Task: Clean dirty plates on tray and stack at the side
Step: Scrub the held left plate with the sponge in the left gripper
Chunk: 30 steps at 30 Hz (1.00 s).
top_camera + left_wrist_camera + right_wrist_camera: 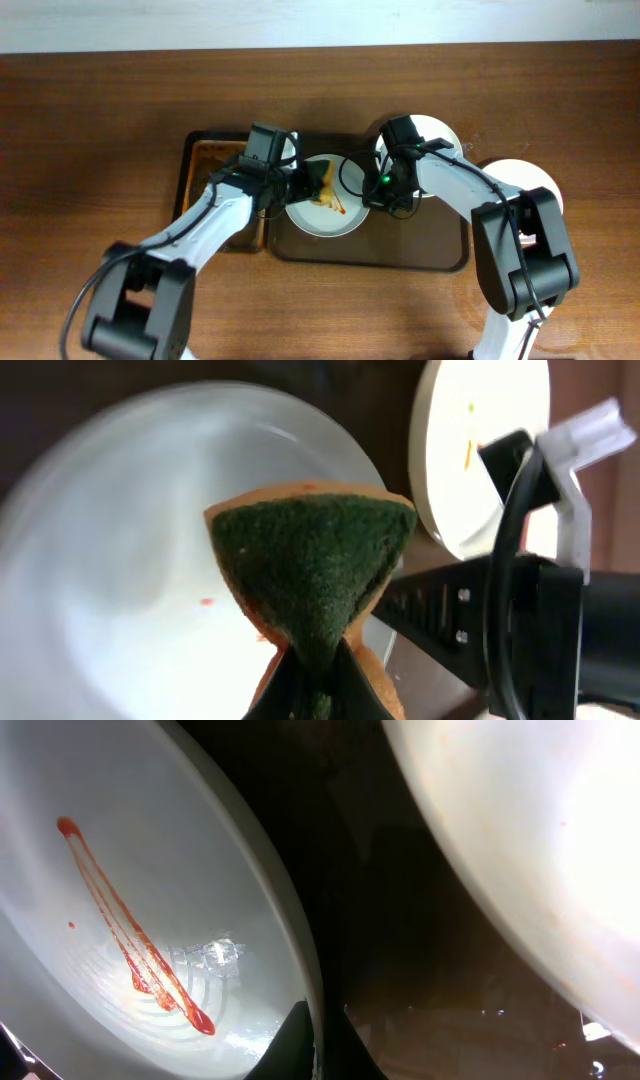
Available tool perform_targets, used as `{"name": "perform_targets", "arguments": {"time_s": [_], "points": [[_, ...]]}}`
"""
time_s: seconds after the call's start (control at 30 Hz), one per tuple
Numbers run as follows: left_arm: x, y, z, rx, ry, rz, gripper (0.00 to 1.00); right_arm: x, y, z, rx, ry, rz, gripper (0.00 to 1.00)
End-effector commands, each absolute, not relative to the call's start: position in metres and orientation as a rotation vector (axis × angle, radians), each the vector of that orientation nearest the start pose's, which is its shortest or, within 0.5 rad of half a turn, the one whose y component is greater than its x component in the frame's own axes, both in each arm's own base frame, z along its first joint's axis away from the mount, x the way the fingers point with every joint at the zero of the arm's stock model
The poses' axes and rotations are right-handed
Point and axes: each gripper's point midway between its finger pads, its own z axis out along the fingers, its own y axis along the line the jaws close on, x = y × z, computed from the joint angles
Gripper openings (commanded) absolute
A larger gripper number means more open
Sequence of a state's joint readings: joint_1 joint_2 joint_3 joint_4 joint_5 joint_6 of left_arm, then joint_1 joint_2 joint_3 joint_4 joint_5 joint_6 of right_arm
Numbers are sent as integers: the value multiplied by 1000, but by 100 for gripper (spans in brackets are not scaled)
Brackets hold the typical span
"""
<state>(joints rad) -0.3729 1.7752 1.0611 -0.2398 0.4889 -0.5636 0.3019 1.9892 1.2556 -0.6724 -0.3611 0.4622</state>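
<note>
A white plate with an orange-red sauce streak lies at the left of the dark-brown tray. My left gripper is shut on a green-yellow sponge and holds it over this plate. In the left wrist view the sponge hangs pinched above the plate. My right gripper is shut on the plate's right rim. In the right wrist view the jaws pinch the rim, with the red streak on the plate. A second plate lies at the tray's back right. A third plate lies on the table to the right.
A smaller black-rimmed tray with an orange-stained bottom stands left of the big tray, under my left arm. The second plate also shows in the right wrist view and in the left wrist view. Brown wood-grain tabletop surrounds the trays.
</note>
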Motion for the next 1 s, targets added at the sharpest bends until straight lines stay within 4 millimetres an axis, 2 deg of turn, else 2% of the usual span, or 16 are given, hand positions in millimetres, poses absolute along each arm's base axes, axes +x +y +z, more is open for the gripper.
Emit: {"name": "perform_targets", "arguments": {"time_s": [0.0,0.17,0.3,0.47,0.6,0.8,0.97], "points": [[357,-256,66,67,2657,-1213,0,350,171,-3,180,3076,573,6],[352,-260,42,47,2711,-1262,0,350,171,-3,180,3076,573,6],[348,-267,41,77,2701,-1345,0,350,171,-3,180,3076,573,6],[343,-269,28,54,2742,-1353,0,350,171,-3,180,3076,573,6],[335,-285,29,125,2736,-1357,0,350,171,-3,180,3076,573,6],[331,-291,22,121,2763,-1283,0,349,171,-3,181,3077,573,6],[344,-270,2,32,2802,-1036,0,348,171,-3,183,3083,571,6]]}}
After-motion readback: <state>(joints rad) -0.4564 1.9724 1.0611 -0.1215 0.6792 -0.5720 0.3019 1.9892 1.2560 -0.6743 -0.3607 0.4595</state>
